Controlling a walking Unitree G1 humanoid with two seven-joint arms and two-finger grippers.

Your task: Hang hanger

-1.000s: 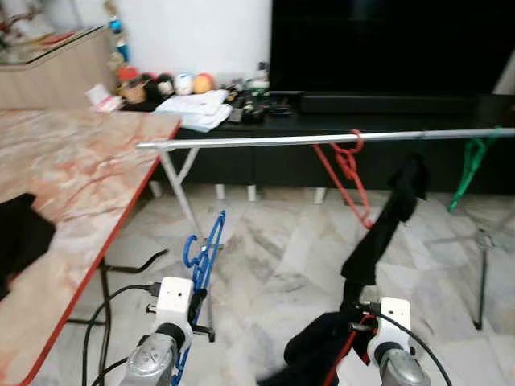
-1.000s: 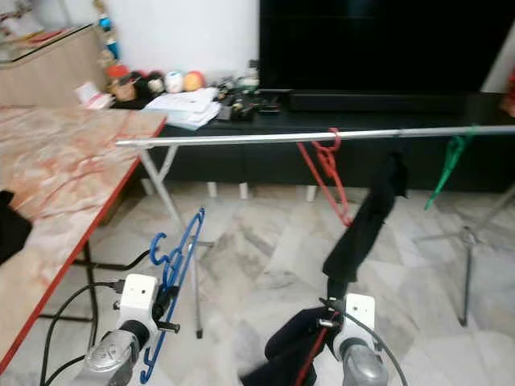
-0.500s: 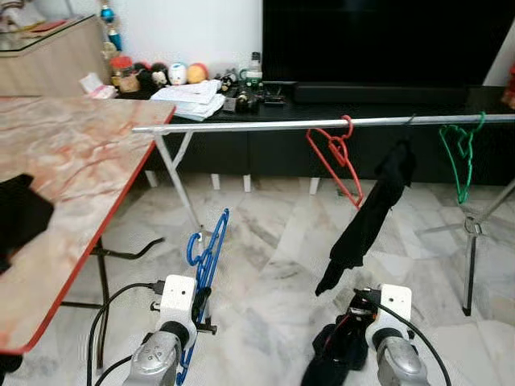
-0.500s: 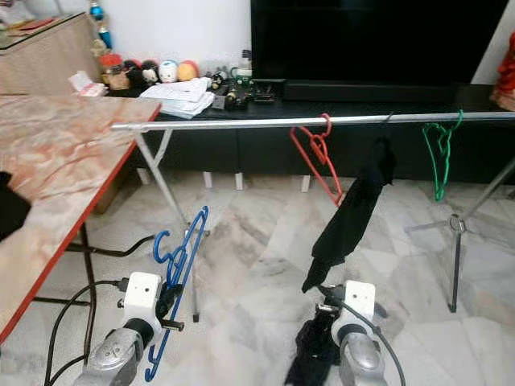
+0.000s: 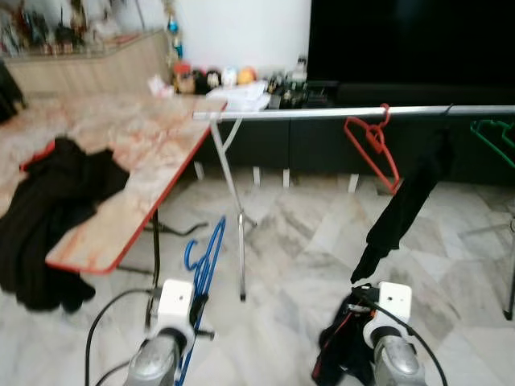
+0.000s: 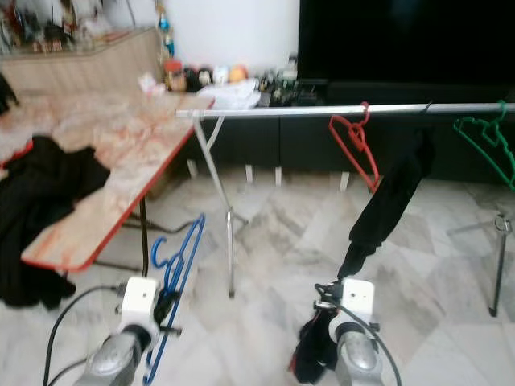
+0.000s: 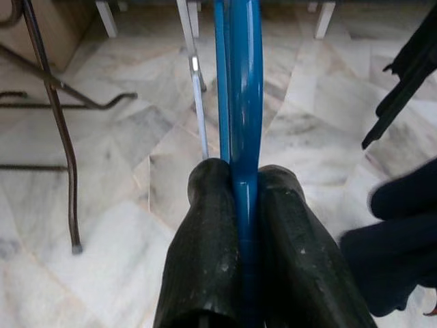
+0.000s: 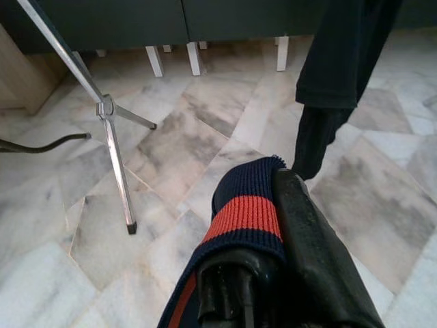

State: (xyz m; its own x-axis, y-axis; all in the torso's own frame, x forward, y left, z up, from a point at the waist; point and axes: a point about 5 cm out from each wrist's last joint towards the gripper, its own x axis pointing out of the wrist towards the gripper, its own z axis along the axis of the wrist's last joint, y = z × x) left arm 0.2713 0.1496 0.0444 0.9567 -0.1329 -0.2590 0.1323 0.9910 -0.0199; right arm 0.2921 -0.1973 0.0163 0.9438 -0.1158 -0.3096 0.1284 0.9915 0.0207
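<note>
**Blue hanger gripped low, rail ahead**

Since half a second ago the whole picture has slid sideways, so the camera has turned: the marble-topped table (image 5: 121, 161) now takes up more of the left side and a heap of black clothing (image 5: 52, 209) on it has come into sight, while the rail sits further right.

Left eye view: the left gripper (image 5: 187, 310) is low in front of the robot, its fingers pinching the blue hanger (image 5: 205, 261), whose hook stands upward beside the rail's slanted leg. The silver clothes rail (image 5: 338, 113) runs across the room well above and beyond the hanger. On it hang a red hanger (image 5: 372, 145), a black garment (image 5: 406, 205) and a green hanger (image 5: 495, 137). The right gripper (image 5: 358, 322) is low on the right with dark cloth bunched around it.

Left wrist view: the two black fingers (image 7: 205, 253) are pressed together on the blue hanger's flat bar, with marble floor (image 7: 136, 171) beyond.

Right wrist view: the fingers (image 8: 307, 253) clamp a navy knitted fabric with a red stripe (image 8: 242, 212); the hanging black garment and the rail's leg (image 8: 113, 143) stand beyond.
</note>
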